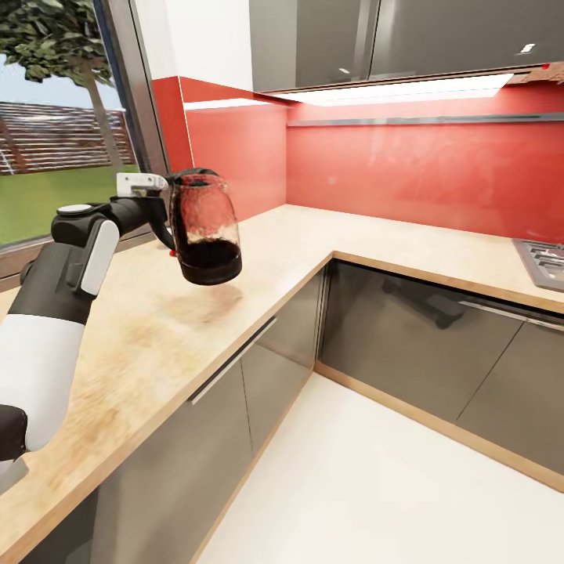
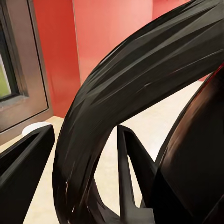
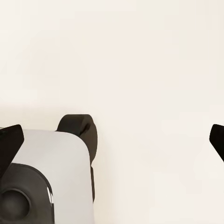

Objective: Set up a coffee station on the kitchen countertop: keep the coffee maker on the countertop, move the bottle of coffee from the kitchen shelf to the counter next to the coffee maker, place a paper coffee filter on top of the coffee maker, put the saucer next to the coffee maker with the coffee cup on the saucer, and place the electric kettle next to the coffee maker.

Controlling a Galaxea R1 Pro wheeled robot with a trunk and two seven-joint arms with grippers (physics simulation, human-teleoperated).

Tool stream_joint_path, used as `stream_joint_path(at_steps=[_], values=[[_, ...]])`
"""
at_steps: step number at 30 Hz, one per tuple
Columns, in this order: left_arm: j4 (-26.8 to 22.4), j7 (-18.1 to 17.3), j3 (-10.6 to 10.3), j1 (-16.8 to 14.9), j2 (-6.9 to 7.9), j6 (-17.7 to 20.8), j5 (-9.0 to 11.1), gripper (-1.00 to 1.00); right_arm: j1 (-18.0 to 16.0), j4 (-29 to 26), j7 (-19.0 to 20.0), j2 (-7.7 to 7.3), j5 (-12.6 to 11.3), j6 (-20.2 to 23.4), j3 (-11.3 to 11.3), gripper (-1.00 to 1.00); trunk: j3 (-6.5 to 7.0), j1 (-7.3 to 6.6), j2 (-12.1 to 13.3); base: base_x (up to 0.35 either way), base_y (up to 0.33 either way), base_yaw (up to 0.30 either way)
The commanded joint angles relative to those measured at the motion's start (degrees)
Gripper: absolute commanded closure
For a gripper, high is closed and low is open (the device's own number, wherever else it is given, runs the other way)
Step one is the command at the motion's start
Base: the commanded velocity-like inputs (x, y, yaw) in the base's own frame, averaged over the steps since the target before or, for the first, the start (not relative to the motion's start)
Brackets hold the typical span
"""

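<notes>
My left gripper (image 1: pixel 162 213) is shut on the black looped handle of the electric kettle (image 1: pixel 205 227). The brownish glass jug hangs upright just above the light wood-grain countertop (image 1: pixel 157 329), near the window corner. In the left wrist view the handle (image 2: pixel 116 93) runs between my two black fingers (image 2: pixel 23 163), with the dark kettle body (image 2: pixel 196 168) beside them. My right gripper (image 3: pixel 114 140) is open, its fingertips far apart over the pale floor and part of my own base (image 3: pixel 51 177). The coffee maker is out of view.
The L-shaped countertop runs along a red backsplash (image 1: pixel 407 172) under grey upper cabinets. A window (image 1: pixel 55 141) is at the left. A hob (image 1: pixel 544 262) sits at the far right. Grey cabinet fronts (image 1: pixel 407 345) border the white floor (image 1: pixel 376 486).
</notes>
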Motion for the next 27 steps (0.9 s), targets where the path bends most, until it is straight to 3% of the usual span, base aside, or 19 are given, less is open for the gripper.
stream_joint_path(at_steps=[1,12,27], values=[[-0.07,-0.16,-0.04,-0.05,0.05,0.24,-0.10,1.00,-0.11,0.26,0.33,0.02,-0.47,-0.38,0.50,-1.00,-0.05,-0.01,-0.03,0.000,0.000,0.000],[-0.08,-0.12,-0.09,-0.05,0.05,0.19,-0.11,1.00,-0.11,0.26,0.34,0.02,-0.46,-0.32,0.54,-1.00,-0.05,-0.01,-0.03,-0.176,-0.009,0.002],[-0.07,-0.08,-0.08,-0.05,0.04,0.19,-0.10,1.00,-0.11,0.26,0.30,0.03,-0.46,-0.32,0.55,-1.00,-0.05,-0.01,-0.03,-0.098,-0.006,0.135]])
